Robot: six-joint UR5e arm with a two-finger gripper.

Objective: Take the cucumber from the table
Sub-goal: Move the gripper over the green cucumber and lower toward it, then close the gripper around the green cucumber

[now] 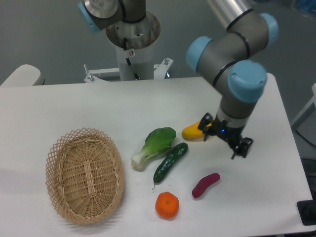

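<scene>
Large flat white table [276, 187] carries everything. Oval woven wicker basket [85, 176] sits far off image-left of the claw, well apart. Black two-finger gripper [224, 140] hangs well above the table, fingers spread apart, nothing between them; yellow vegetable [192, 132] just beside its image-left finger. Light green leafy bok choy [155, 145] lies beyond that. Slim dark green bumpy cucumber [170, 162] lies image-left and nearer the camera than the claw, near, not touching; long axis diagonal, stem end at the lower left. Likely needs a wrist turn across that axis.
</scene>
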